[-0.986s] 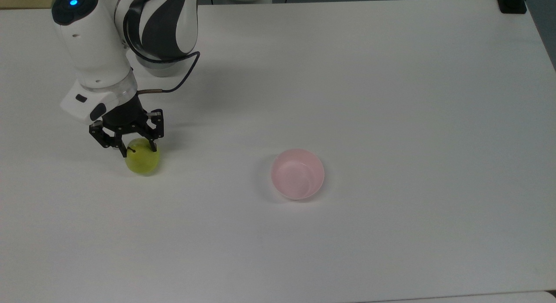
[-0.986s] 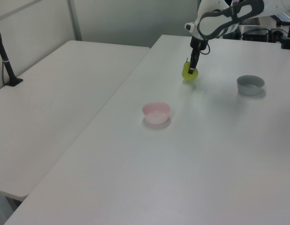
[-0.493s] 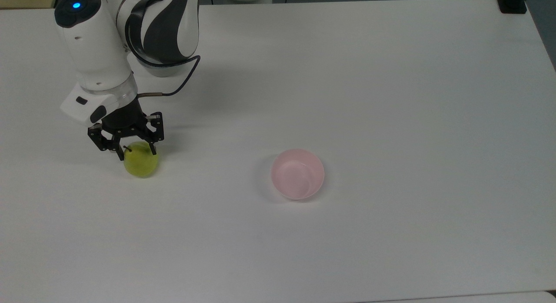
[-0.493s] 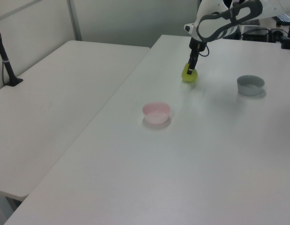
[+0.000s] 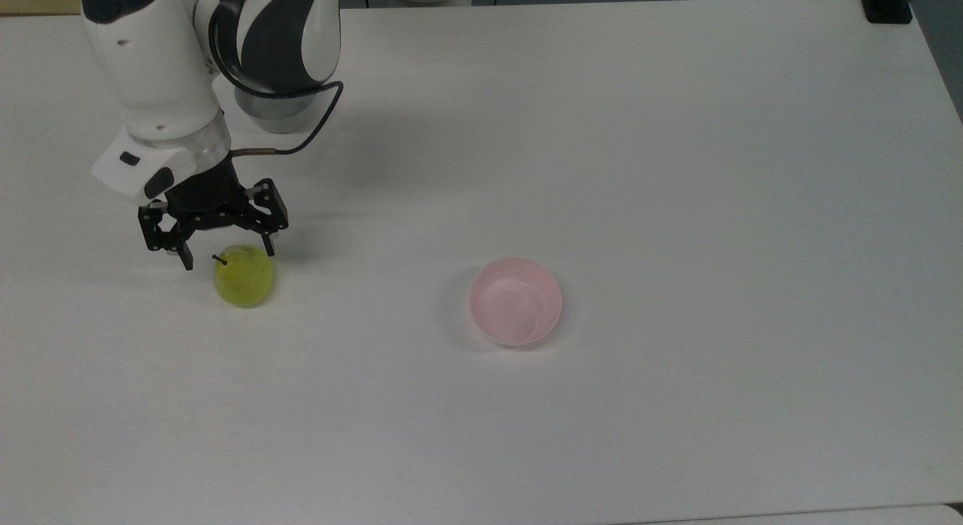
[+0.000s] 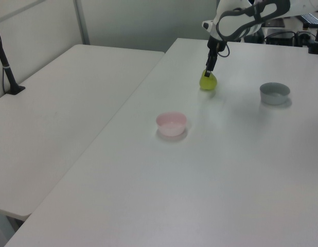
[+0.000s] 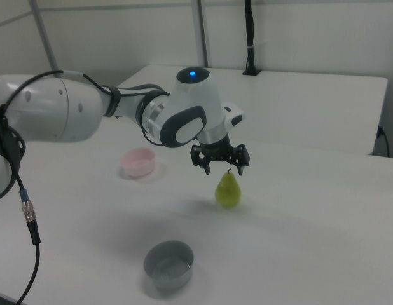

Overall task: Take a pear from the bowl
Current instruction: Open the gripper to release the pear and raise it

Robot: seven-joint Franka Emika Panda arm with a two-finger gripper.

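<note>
The yellow-green pear [image 5: 244, 278] stands upright on the white table, far from the pale pink bowl [image 5: 516, 301], which is empty. My gripper [image 5: 227, 256] hovers open just above the pear's stem, with its fingers spread wider than the fruit and not touching it. In the left view the pear [image 6: 208, 83] sits under the gripper [image 6: 208, 71], beyond the pink bowl [image 6: 171, 123]. In the right view the gripper [image 7: 224, 171] hangs over the pear [image 7: 227, 190], and the pink bowl [image 7: 138, 162] lies to the right view's left.
A grey bowl [image 6: 275, 92] stands empty on the same table, also seen as the grey bowl [image 7: 168, 264] near the right view's bottom. A second white table [image 6: 56, 118] adjoins on the left view's left. A black clamp [image 5: 888, 6] sits at the table's corner.
My gripper has opened, let go of the pear and risen a little. The pear has settled on the table.
</note>
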